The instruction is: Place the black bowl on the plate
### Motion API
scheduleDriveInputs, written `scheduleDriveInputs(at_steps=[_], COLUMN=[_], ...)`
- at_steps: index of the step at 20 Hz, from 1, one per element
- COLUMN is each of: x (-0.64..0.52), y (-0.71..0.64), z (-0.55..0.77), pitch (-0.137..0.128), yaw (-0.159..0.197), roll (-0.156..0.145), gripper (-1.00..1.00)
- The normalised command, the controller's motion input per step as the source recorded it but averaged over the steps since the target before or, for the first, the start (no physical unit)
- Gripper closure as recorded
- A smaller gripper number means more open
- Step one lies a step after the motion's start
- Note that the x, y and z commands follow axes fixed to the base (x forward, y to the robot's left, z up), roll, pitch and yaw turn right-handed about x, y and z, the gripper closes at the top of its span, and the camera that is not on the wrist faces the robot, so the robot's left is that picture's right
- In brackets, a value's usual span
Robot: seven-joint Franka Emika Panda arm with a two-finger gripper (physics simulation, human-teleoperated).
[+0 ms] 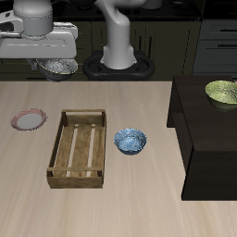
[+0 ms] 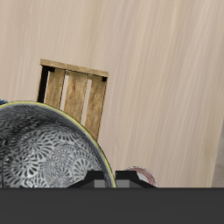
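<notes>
Black bowl [image 1: 59,67] hangs in your hand [image 1: 56,61], clamped on its rim, high over the counter's [image 1: 111,204] far edge. Looks rigid, light, probably glazed and slippery, so keep the rim pinch firm. Plate [image 1: 29,119] sits nearer, beside the wooden tray [image 1: 80,148], uncovered.

- Black bowl [image 2: 48,149] held at the jaws: glossy, glazed-looking, speckled grey-white inside.
- Wooden tray [image 1: 78,148] below the jaws: matt, slatted, visible grain.
- Table [image 1: 139,204]: pale wood-grain, matt.
- Plate [image 1: 29,118]: smooth, pinkish rim.
</notes>
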Motion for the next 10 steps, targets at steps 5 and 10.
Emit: scheduleDriveInputs(at_steps=[5, 10], x=[-0.25, -0.30], y=[-0.36, -0.34], z=[-0.01, -0.01], pitch=[-0.008, -0.019], yaw=[-0.015, -0.026], roll=[-0.026, -0.031], gripper=[1.00, 1.00])
